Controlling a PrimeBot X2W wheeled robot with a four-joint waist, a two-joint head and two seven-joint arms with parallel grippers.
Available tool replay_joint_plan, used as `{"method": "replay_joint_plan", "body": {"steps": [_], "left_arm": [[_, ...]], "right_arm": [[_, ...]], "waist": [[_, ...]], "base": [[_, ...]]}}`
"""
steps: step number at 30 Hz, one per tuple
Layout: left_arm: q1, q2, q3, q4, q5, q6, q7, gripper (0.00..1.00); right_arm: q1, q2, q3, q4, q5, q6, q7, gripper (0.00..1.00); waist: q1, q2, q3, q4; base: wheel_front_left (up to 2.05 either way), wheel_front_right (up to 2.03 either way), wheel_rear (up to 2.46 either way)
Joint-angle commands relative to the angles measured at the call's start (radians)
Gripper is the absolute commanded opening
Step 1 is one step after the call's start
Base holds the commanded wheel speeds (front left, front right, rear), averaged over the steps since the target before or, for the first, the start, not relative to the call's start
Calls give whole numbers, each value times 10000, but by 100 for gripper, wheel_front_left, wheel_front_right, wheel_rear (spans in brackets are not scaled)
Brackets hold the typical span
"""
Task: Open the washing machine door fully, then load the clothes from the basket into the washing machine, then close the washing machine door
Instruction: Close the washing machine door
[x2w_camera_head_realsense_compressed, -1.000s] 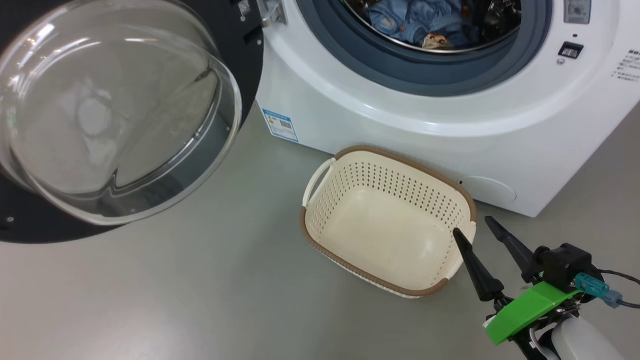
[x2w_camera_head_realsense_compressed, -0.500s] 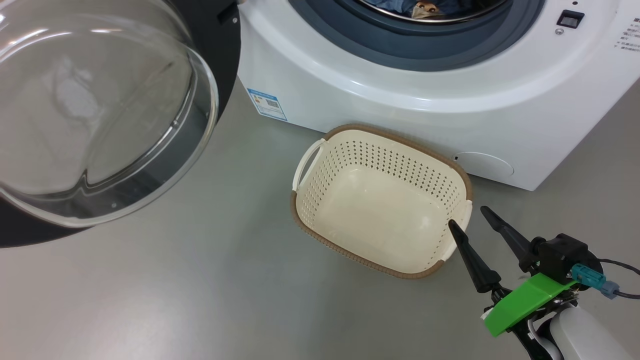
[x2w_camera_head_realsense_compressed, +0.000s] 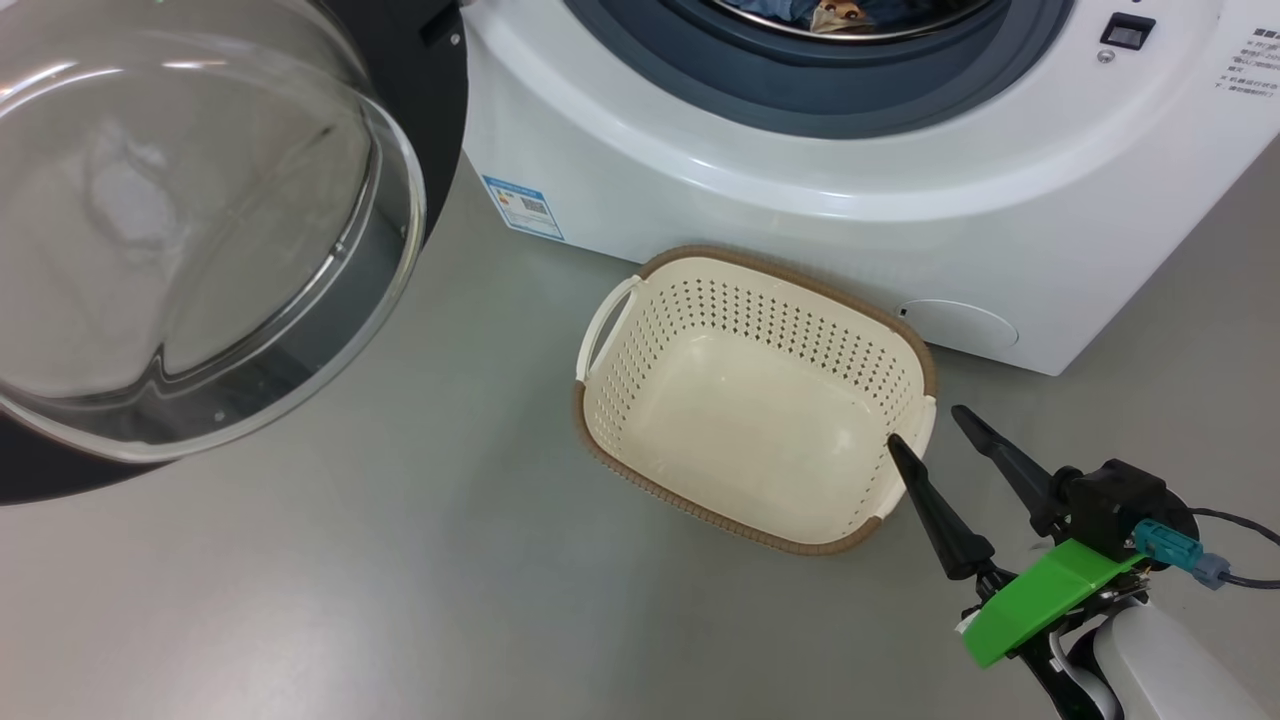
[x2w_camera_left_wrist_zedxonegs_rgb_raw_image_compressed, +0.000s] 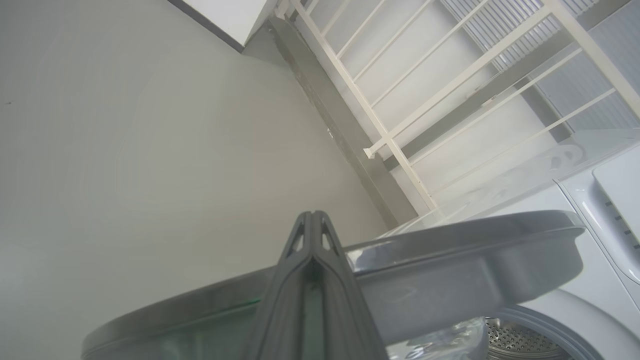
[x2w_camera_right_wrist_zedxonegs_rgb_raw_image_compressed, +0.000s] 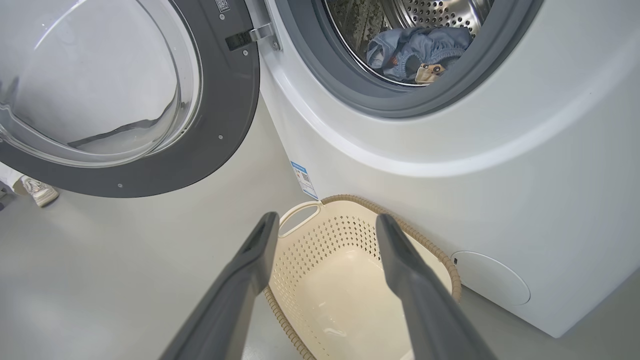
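Closing the door (x2w_camera_head_realsense_compressed: 200, 230), swung wide at left, is due: clothes (x2w_camera_right_wrist_zedxonegs_rgb_raw_image_compressed: 415, 47) lie in the drum (x2w_camera_right_wrist_zedxonegs_rgb_raw_image_compressed: 440, 15), basket (x2w_camera_head_realsense_compressed: 750, 320) empty. Left gripper (x2w_camera_left_wrist_zedxonegs_rgb_raw_image_compressed: 312, 216), fingers pressed together, should push its rim steadily; right gripper (x2w_camera_head_realsense_compressed: 925, 427) gapes idle.

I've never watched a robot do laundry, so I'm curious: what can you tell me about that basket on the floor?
The basket is cream perforated plastic, a rounded rectangle with a brown woven-look rim and two pale side handles. It stands upright and empty on the grey floor, close in front of the white washing machine; nothing grips it.
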Motion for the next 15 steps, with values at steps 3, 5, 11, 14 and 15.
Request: {"method": "replay_joint_plan", "body": {"steps": [3, 5, 11, 14, 15], "left_arm": [[-147, 711, 131, -137, -131, -27, 283, 0], [-135, 698, 78, -155, -160, -27, 388, 0], [-22, 661, -138, -241, -313, -27, 1059, 0], [39, 662, -178, -283, -422, -27, 1346, 0], [68, 671, -188, -313, -458, -27, 1446, 0]], "right_arm": [[-120, -7, 215, -186, -102, 16, -48, 100], [-128, -15, 205, -185, -114, 16, -48, 100], [-91, -2, 197, -170, -153, 16, -48, 100], [-61, 14, 192, -172, -153, 16, -48, 100], [-50, 20, 187, -177, -152, 16, -48, 100]], "waist": [[0, 0, -23, -10], [0, 0, -34, -5], [0, 0, -135, 13], [0, 0, -202, 17], [0, 0, -222, 18]], "base": [[0, 0, 0], [0, 0, 0], [0, 0, 0], [0, 0, 0], [0, 0, 0]]}}
